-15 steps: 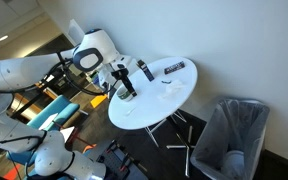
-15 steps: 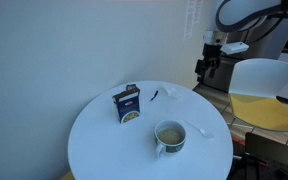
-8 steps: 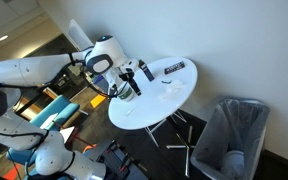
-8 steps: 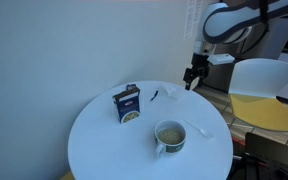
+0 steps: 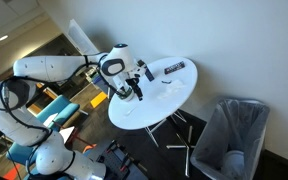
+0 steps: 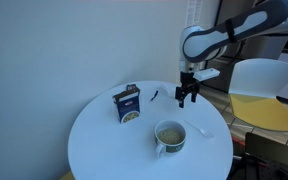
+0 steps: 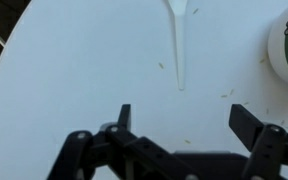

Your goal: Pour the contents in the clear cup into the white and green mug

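Reach stage: black gripper (image 6: 185,98) wide open, empty, just beyond the squat white-and-green mug (image 6: 170,135). Next it grabs that mug.

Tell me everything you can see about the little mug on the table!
The mug is small, squat and round. It is pale whitish outside with a dark greenish band, and it looks like ceramic. Its inside looks yellowish-green, but I cannot tell if anything is in it. It stands upright, open side up, on the round white table. Only the table touches it. The claw hangs open farther back, apart from it.
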